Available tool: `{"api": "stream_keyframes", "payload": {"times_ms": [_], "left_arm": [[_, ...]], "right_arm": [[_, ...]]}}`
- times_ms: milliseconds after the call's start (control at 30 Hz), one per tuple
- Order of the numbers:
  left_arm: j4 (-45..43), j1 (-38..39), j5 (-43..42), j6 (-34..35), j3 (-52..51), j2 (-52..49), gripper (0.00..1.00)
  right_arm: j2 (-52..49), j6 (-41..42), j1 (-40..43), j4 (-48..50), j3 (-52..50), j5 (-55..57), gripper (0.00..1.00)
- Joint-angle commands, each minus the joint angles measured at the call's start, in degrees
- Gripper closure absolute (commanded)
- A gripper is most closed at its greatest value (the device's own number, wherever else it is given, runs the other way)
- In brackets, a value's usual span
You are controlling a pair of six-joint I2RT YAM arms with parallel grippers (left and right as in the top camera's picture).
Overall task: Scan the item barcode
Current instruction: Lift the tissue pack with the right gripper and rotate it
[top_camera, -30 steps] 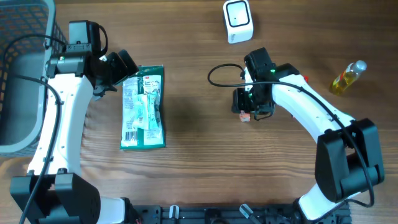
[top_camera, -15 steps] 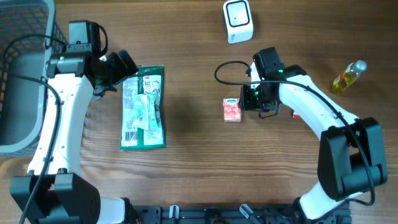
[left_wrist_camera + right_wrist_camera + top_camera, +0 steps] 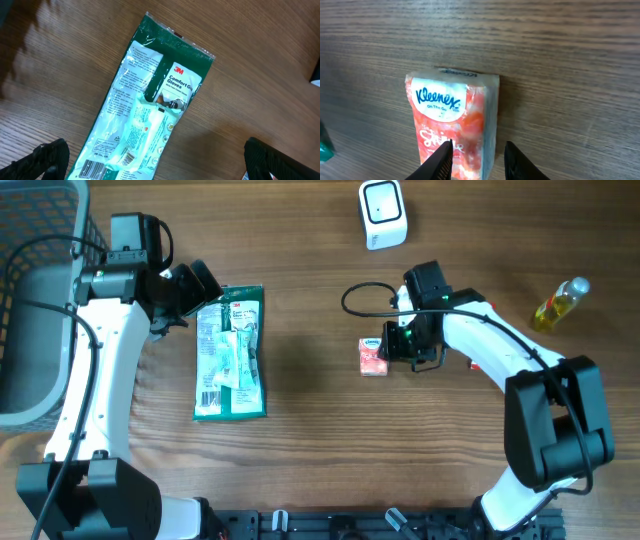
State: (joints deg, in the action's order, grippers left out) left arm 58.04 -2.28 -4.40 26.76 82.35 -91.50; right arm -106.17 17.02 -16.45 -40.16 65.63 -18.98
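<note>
A small orange and white Kleenex tissue pack (image 3: pixel 372 356) lies flat on the wooden table, left of my right gripper (image 3: pixel 398 345). In the right wrist view the pack (image 3: pixel 452 115) fills the middle. My right gripper (image 3: pixel 480 161) stands narrowly open over its near end, one finger above the printed face, the other just off its right edge. A green 3M gloves pack (image 3: pixel 232 352) lies under my wide-open left gripper (image 3: pixel 195 290). The gloves pack's (image 3: pixel 150 100) barcode (image 3: pixel 93 170) faces up between that gripper's (image 3: pixel 162 162) fingers. A white scanner (image 3: pixel 382 213) stands at the far edge.
A grey wire basket (image 3: pixel 30 300) sits at the left edge. A small bottle of yellow liquid (image 3: pixel 558 304) lies at the right. A black cable (image 3: pixel 360 292) loops beside the right arm.
The tissue pack, under my right gripper a second ago, now lies on the table to its left. That gripper drew right, came back toward the pack, and its jaws narrowed. The left arm stayed still.
</note>
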Motion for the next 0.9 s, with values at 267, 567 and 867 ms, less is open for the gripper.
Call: {"api": "stream_keyframes", "payload": {"times_ms": [267, 567, 867], "left_arm": [[0.00, -0.20, -0.07, -1.07, 0.17, 0.04, 0.00], [0.00, -0.20, -0.04, -1.07, 0.17, 0.04, 0.00], [0.00, -0.20, -0.04, -1.07, 0.17, 0.04, 0.00]], "right_arm": [[-1.38, 2.75, -0.20, 3.87, -2.45, 0.96, 0.68], [-1.42, 8.00, -0.17, 10.54, -8.87, 1.14, 0.80], [7.54, -3.76, 7.19, 8.59, -7.34, -33.94, 0.96]]}}
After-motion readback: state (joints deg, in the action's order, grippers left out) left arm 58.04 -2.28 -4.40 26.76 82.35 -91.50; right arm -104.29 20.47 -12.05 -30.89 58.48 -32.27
